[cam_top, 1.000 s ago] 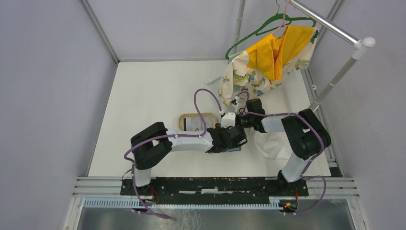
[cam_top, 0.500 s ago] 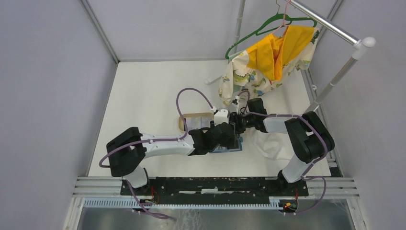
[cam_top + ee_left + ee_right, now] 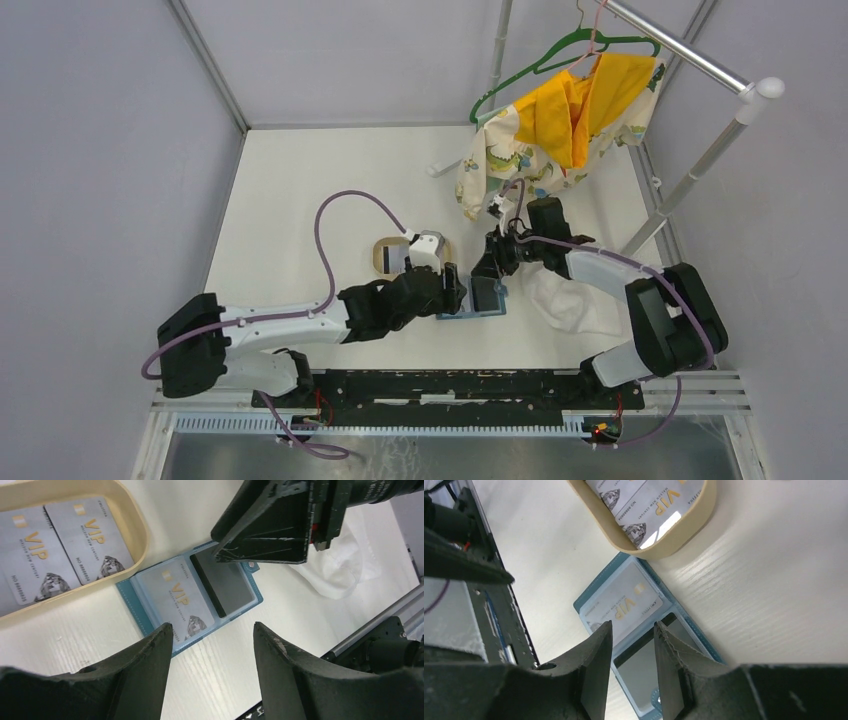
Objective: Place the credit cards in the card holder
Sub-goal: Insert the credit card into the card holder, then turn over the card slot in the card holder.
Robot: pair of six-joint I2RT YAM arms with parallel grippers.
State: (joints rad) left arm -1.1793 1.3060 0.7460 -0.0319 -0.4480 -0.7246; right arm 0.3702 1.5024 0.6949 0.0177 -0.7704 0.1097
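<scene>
The blue card holder [image 3: 132, 600] lies open on the table just below the tan tray [image 3: 140, 530]. A silver VIP credit card [image 3: 177, 596] sits in its left pocket. The right pocket shows a grey face with a black stripe [image 3: 227, 585]. Two more VIP cards [image 3: 37, 560] [image 3: 92, 540] lie in the tray. My left gripper [image 3: 212, 630] hovers open and empty at the holder's near edge. My right gripper [image 3: 633, 630] hangs over the holder [image 3: 580, 604], jaws apart with nothing between them. From above, both grippers [image 3: 455, 290] [image 3: 487, 272] flank the holder [image 3: 480, 305].
A crumpled white cloth [image 3: 565, 300] lies right of the holder. A yellow and patterned garment [image 3: 560, 120] hangs from a green hanger on a metal rack [image 3: 700, 160] at the back right. The black base rail [image 3: 450, 385] runs along the near edge.
My left arm has swung out to the left and its gripper has risen higher over the card holder. The right gripper stays over the holder, its elbow shifted right.
</scene>
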